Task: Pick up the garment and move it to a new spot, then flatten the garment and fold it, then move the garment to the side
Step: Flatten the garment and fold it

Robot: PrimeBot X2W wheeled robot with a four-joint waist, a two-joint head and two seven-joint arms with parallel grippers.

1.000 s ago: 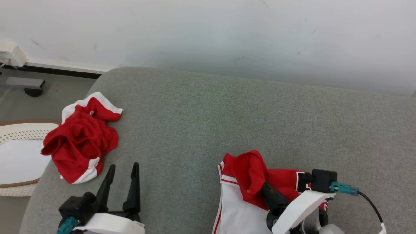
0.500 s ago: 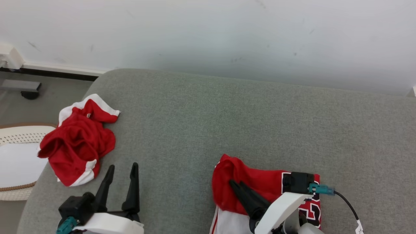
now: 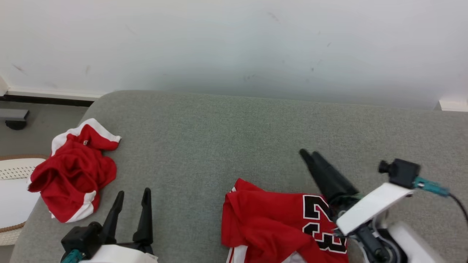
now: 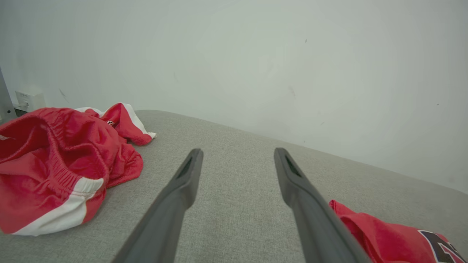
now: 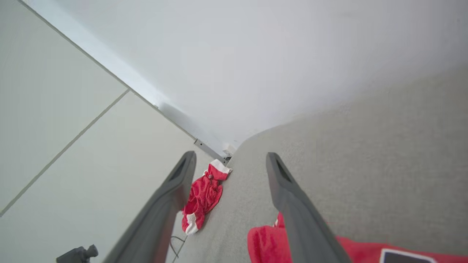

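Looking down, I have the left gripper (image 3: 133,191) nearest, its tapered dark fingers spread wide over bare weave. To its right the red jersey (image 3: 270,223), black 23 showing, lies rumpled on the woven grey cushion (image 3: 219,138). The right gripper (image 3: 309,152) points past its far edge, jaws wide, holding nothing. Farther left, crumpled red shorts (image 3: 73,171) with white trim sit at the cushion's rounded edge, beside what may be a perforated white basket (image 3: 14,170).

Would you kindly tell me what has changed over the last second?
The right hand let go of the red jersey and drew away from it, open; the jersey now lies loose on the grey cushion, its number showing. The left hand stayed open, and the red shorts stayed put.
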